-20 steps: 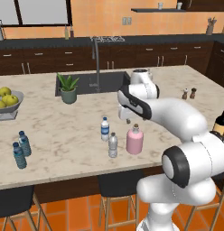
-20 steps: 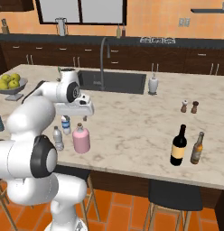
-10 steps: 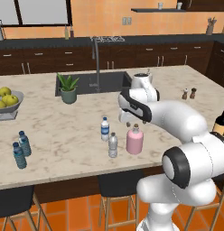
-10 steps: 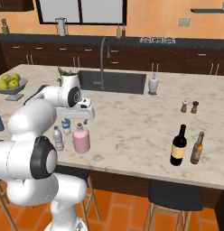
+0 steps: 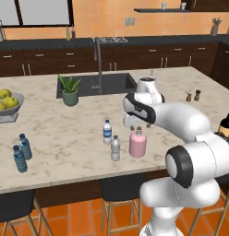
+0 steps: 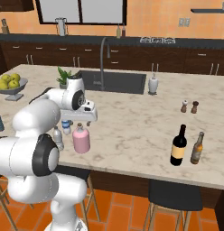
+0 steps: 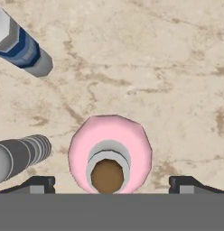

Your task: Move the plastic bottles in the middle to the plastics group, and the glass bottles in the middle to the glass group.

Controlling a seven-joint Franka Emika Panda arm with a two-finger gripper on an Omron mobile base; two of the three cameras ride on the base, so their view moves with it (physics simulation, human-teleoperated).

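Pink glass bottle (image 7: 110,155) stands upright near the middle of the surface's (image 5: 70,133) front edge, its long axis vertical and its brown stopper pointing straight up at the hand camera. The pincer (image 7: 109,184) hangs directly above it with its jaws fully spread and nothing held, one fingertip (image 7: 38,184) showing on each side of the pink body. Just beside the pink bottle stand the plain greyish-clear bottle (image 5: 115,148) and, a little further back, the blue-labelled water bottle (image 5: 107,132), both upright. The main risk, as I judge it, is that crowding: a descent that drifts toward the greyish bottle could knock it over with a fingertip. The pink body is also wide and rounded, so a grip closed too high on the shoulder might slip or tip it.
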